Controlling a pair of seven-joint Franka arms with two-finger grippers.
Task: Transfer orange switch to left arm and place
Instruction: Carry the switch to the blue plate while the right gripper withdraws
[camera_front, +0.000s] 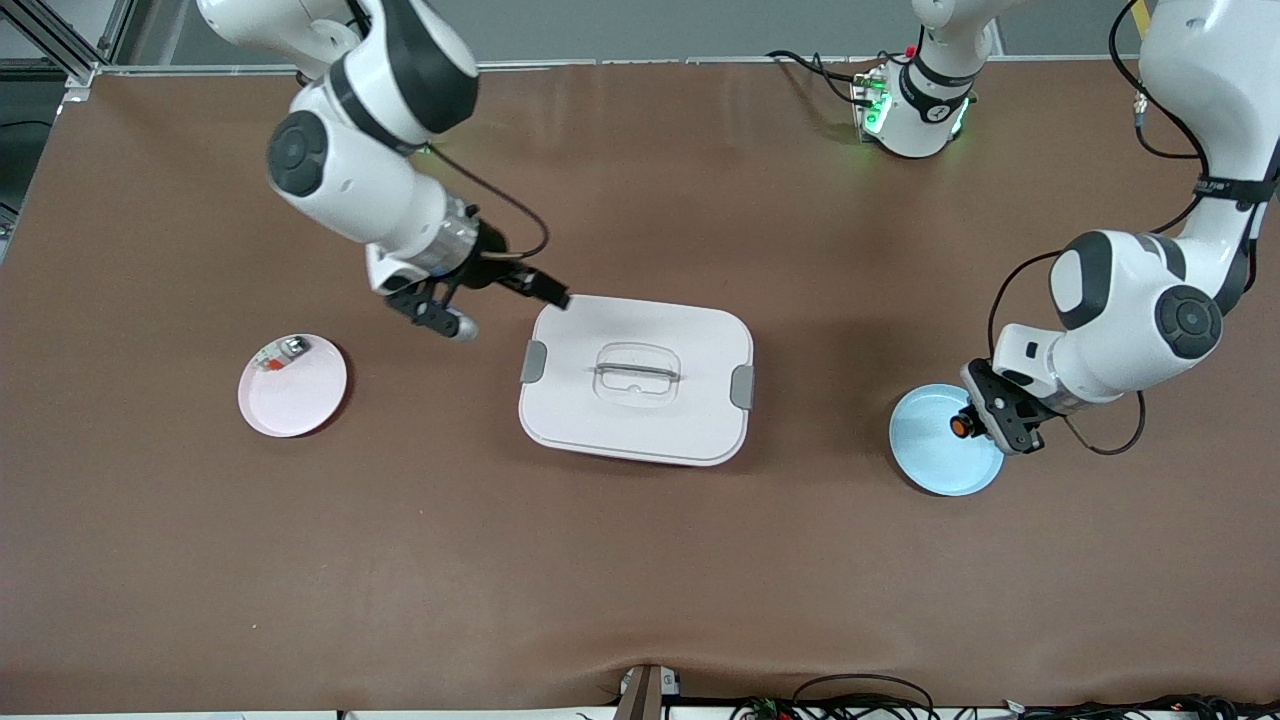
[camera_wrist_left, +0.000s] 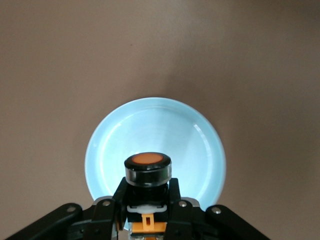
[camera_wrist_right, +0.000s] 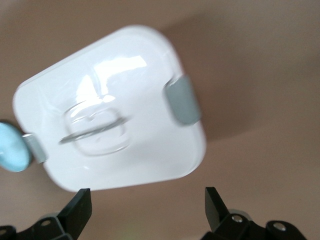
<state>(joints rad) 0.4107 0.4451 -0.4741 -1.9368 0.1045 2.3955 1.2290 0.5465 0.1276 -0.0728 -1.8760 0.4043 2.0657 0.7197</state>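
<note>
While box (camera_front: 636, 378) is parked mid-table, bare brown table (camera_front: 640, 570) is seen all round it, widest strip nearer front camera. Blue plate (camera_front: 935, 455) is set toward left arm's end, pink plate (camera_front: 292, 387) toward right arm's end, both well apart from box edges. Orange switch (camera_wrist_left: 147, 170) is clamped tight in left gripper (camera_wrist_left: 147, 200), held over blue plate. Right gripper (camera_wrist_right: 147, 200) is spread wide, nothing gripped, hung over table just beside box corner.
</note>
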